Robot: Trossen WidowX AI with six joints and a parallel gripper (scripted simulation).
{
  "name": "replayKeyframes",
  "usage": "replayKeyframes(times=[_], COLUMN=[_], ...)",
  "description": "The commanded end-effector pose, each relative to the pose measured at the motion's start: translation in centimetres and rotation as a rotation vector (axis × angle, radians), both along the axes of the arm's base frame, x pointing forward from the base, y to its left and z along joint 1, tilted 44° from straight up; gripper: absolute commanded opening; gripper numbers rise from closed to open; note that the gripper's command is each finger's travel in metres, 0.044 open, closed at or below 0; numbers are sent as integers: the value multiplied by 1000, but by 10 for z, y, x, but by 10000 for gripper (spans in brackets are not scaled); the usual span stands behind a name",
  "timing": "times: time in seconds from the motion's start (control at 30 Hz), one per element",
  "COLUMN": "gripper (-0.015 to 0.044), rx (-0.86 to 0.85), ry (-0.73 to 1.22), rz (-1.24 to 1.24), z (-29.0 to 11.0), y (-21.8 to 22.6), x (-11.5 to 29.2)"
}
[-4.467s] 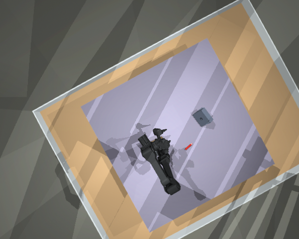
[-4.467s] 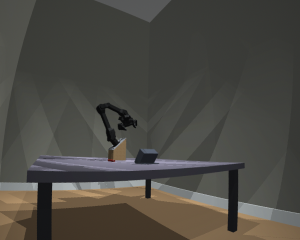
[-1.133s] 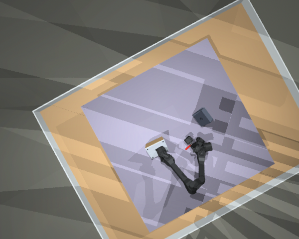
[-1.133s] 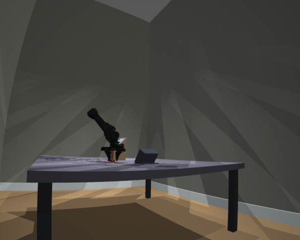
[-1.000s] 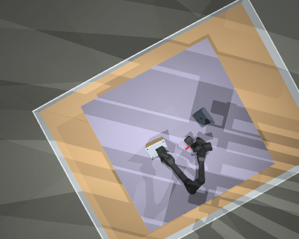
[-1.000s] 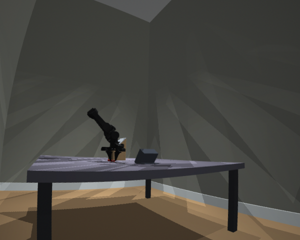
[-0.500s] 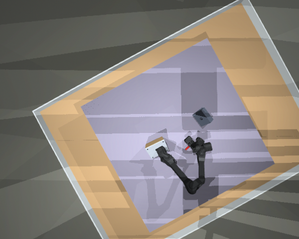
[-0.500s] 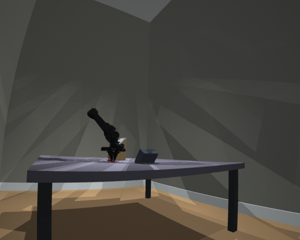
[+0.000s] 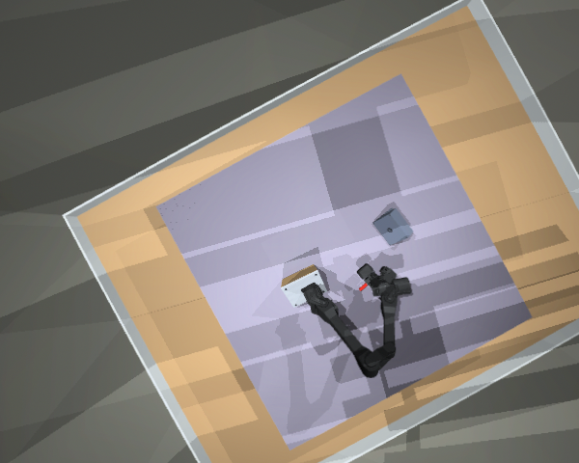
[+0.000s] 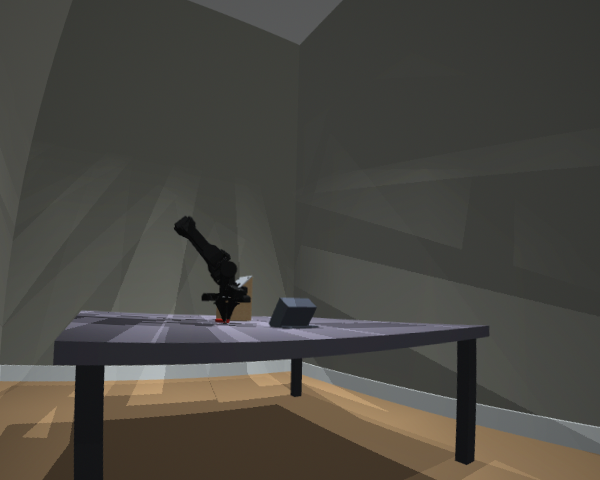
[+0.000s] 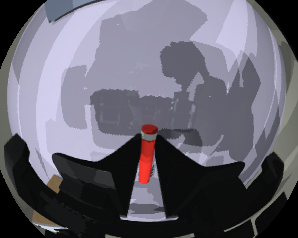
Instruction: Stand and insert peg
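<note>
The red peg [image 9: 363, 286] [image 11: 145, 157] [image 10: 221, 320] lies flat on the table, with its white band near the end that is closer to the wrist camera. My gripper [image 9: 369, 285] [image 11: 148, 138] [image 10: 226, 316] is down at the table top and shut on the peg, its two black fingers pressing on either side of the shaft. The sloped grey panel [image 9: 392, 229] [image 10: 292, 312] stands a short way beyond, with its one hole [image 9: 389, 230] in the tilted face.
The arm's base block [image 9: 299, 286] [image 10: 242, 305], white and tan, stands on the table [image 9: 239, 219] [image 10: 248, 343] left of the gripper. The arm's elbow [image 9: 372, 366] juts toward the near table edge. Walls enclose the room.
</note>
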State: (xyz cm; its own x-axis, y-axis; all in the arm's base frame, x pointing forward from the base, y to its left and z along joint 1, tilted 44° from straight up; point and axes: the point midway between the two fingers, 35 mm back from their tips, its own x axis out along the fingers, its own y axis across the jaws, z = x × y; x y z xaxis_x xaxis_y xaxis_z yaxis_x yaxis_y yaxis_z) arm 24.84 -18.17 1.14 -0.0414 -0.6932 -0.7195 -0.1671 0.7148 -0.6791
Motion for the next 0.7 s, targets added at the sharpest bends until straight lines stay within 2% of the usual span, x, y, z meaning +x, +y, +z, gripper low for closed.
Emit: replayKeyframes(times=[0.0, 0.67], gripper=[50, 50], rx=[10, 41], ry=[-14, -145], rz=[24, 148], z=[0, 10], y=[2, 9], x=[-3, -11])
